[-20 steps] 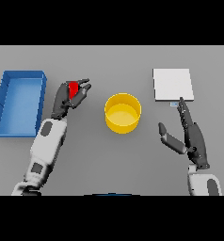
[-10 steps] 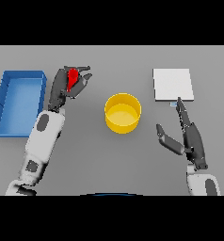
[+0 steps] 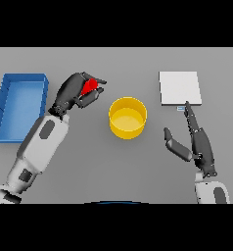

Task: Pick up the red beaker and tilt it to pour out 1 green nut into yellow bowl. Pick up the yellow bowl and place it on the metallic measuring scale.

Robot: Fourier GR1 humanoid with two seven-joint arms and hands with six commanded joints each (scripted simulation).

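Note:
My left hand is curled round the red beaker, holding it above the table just left of the yellow bowl. Only the beaker's upper part shows between the fingers; it leans toward the bowl. No green nut is visible. The yellow bowl stands upright at the table's middle, and its inside looks bare. The metallic measuring scale is a pale square plate at the back right. My right hand hovers open in front of the scale, right of the bowl, fingers straight and pointing away from me.
A blue rectangular bin lies at the far left, beside my left forearm.
My left hand has lifted the red beaker and carried it right, closer to the yellow bowl. The right hand has barely moved.

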